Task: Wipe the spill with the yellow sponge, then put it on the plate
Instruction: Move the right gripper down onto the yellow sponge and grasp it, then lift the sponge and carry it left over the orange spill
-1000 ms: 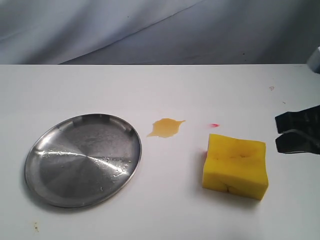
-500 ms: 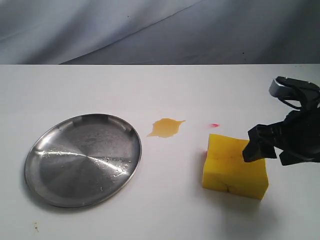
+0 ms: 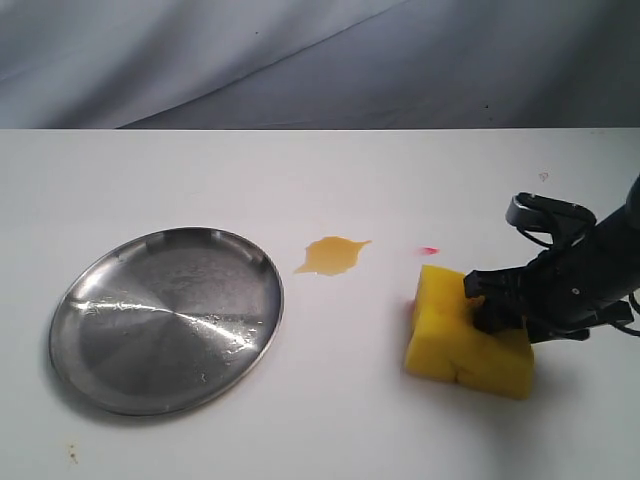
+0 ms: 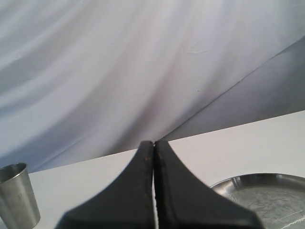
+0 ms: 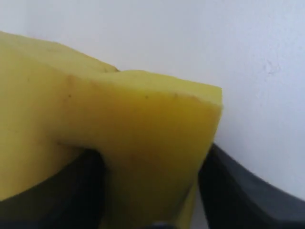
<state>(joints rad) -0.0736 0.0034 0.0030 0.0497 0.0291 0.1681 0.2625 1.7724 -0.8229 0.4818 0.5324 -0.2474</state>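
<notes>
Two dark fingers of the right tool (image 3: pixel 492 303) stand on opposite sides of the yellow sponge (image 3: pixel 448 342) and press into the foam, so this tool is closing on the sponge, which rests on the worktop (image 3: pixel 330 400). I judge that the grasp is being made and the wiping is not yet begun.

The spill (image 3: pixel 332 255) lies well apart from the tool, past the free end of the sponge, and looks untouched. The next move calls for bringing the sponge over it with the flat underside pressed down. The plate (image 3: pixel 165 318) is farther from the tool, on the same side.

A small pink-red smear (image 3: pixel 429 250) lies near the sponge, roughly between tool and spill, and the sponge could drag it along. Nothing solid stands in the path. The left tool (image 4: pixel 154 164) has its fingers pressed together, holding nothing, and a metal cup (image 4: pixel 17 200) is near it.
</notes>
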